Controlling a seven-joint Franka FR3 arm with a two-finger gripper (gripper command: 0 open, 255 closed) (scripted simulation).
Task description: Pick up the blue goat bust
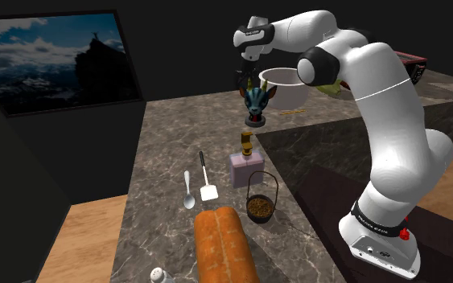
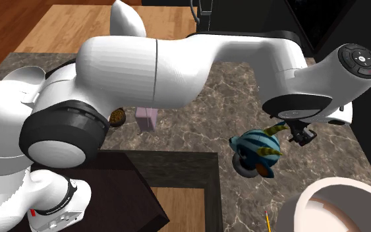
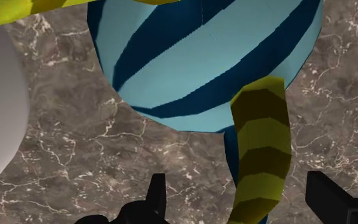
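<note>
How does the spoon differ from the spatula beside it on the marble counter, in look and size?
The spoon is pale grey all over and ends in a rounded bowl; the spatula has a thin dark handle and a flat, squarish white blade. The spatula is longer than the spoon. Both lie flat on the marble counter, side by side, with their heads toward the bread loaf.

Bread loaf [image 1: 226, 245], spoon [image 1: 188, 191], spatula [image 1: 207, 181] — on the marbled counter [image 1: 172, 137].
</note>
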